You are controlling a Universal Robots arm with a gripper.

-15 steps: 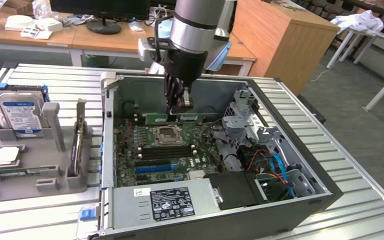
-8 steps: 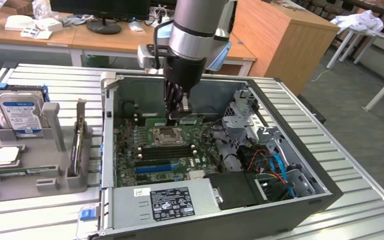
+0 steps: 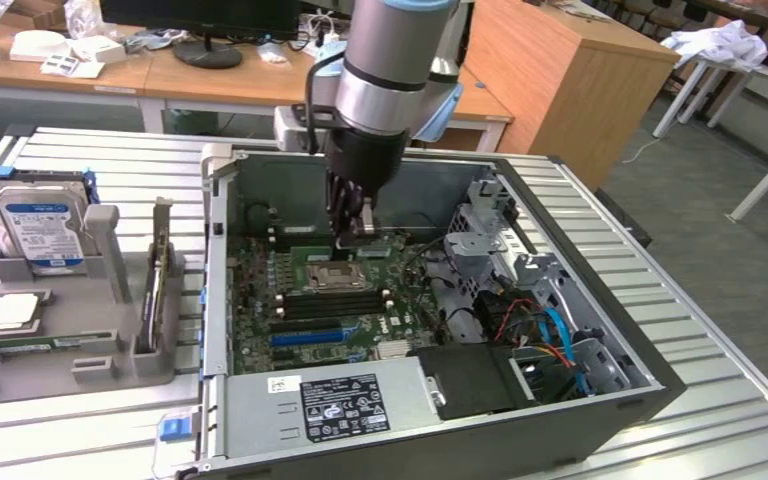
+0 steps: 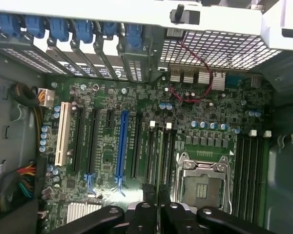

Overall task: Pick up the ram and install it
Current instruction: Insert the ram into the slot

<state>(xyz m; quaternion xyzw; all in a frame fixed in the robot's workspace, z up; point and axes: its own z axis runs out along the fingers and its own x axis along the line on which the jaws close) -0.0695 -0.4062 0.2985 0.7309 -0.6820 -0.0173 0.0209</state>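
My gripper [image 3: 357, 232] reaches down into the open computer case [image 3: 224, 300], just on the near side of the empty CPU socket [image 3: 335, 278]. Its fingers [image 4: 145, 217] stand close together, shut on a thin board seen edge-on, the ram [image 4: 154, 192]. In the exterior view the ram [image 3: 361, 238] shows as a short pale strip at the fingertips. It hangs right above the black memory slots [image 4: 158, 151] with white clips, next to the socket [image 4: 205, 178] on the green motherboard [image 4: 107, 156]. Whether the ram touches a slot, I cannot tell.
A grey fixture [image 3: 104, 340] on the exterior view's left holds a silver hard drive [image 3: 40, 225], a CPU chip [image 3: 11, 312] and an upright card [image 3: 157, 290]. Inside the case are the power supply [image 3: 337, 405], a drive cage [image 3: 491, 235] and red and blue cables [image 3: 551, 325].
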